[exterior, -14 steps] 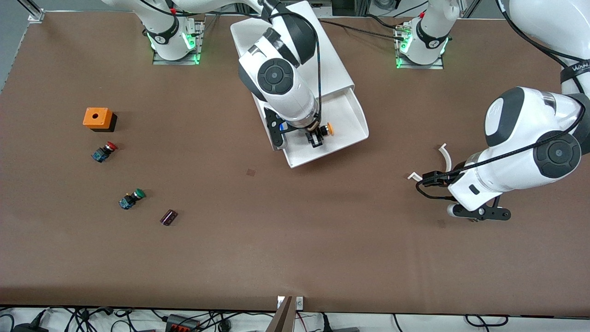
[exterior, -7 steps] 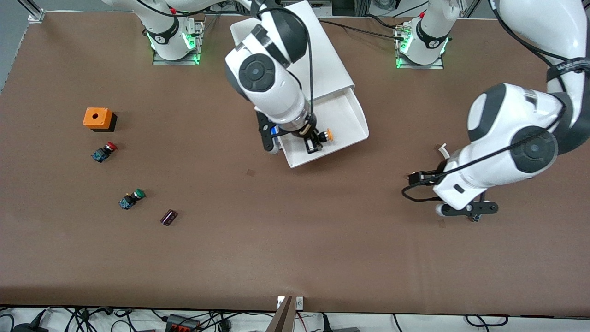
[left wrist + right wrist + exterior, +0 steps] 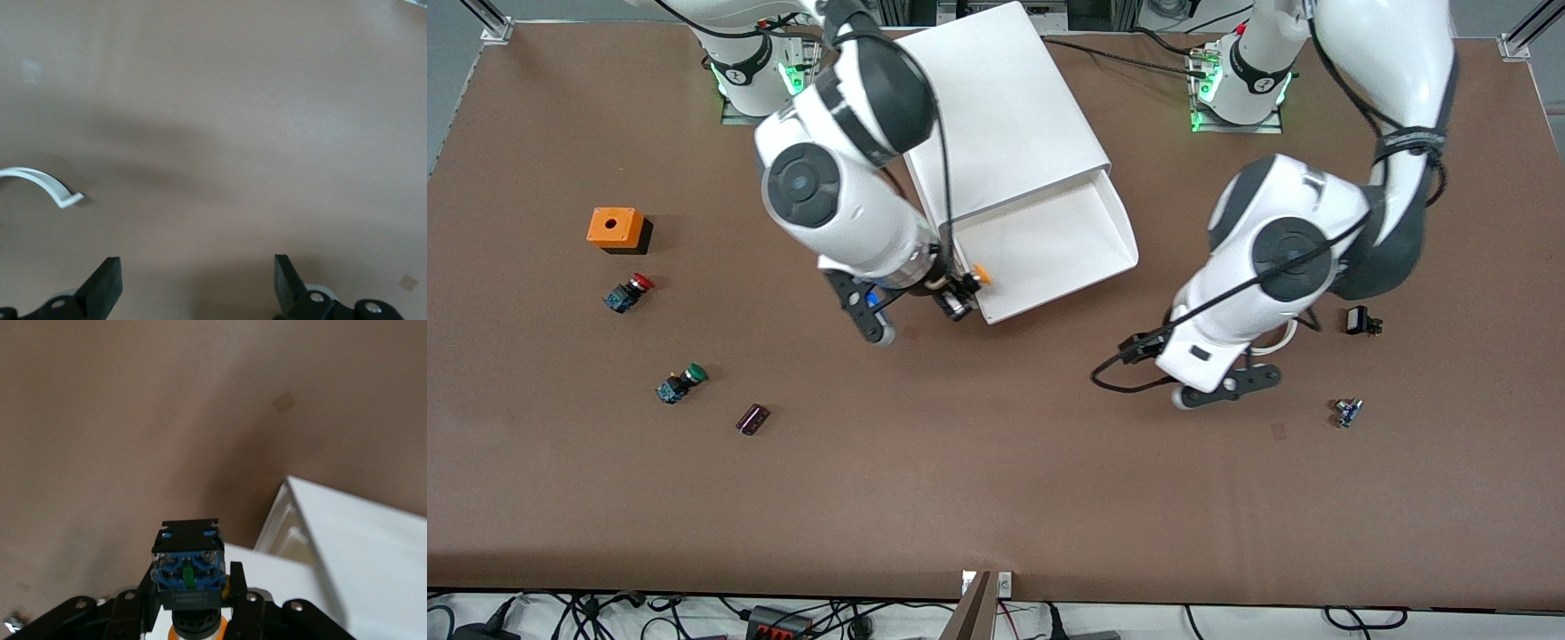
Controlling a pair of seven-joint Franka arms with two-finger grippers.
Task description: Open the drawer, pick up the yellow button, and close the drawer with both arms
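The drawer (image 3: 1063, 233) stands pulled out of the white cabinet (image 3: 996, 107), and nothing shows inside it. My right gripper (image 3: 960, 298) hangs over the drawer's front corner at the right arm's end, shut on the button (image 3: 975, 278). In the right wrist view the button's black-and-blue body (image 3: 188, 567) sits between the fingers (image 3: 238, 587), orange cap toward the palm, above the drawer's rim (image 3: 347, 540). My left gripper (image 3: 1225, 384) hovers over bare table toward the left arm's end, nearer the front camera than the drawer. Its jaws (image 3: 197, 283) are open and hold nothing.
An orange box (image 3: 615, 228), a red-capped button (image 3: 630, 292), a green-capped button (image 3: 682, 382) and a small dark part (image 3: 752, 419) lie toward the right arm's end. A white curved clip (image 3: 47, 183), a black part (image 3: 1359, 320) and a small part (image 3: 1347, 412) lie near the left arm.
My right gripper has carried the button out of the drawer, toward the right arm's end of its front edge. The left arm has swung toward the middle of the table.
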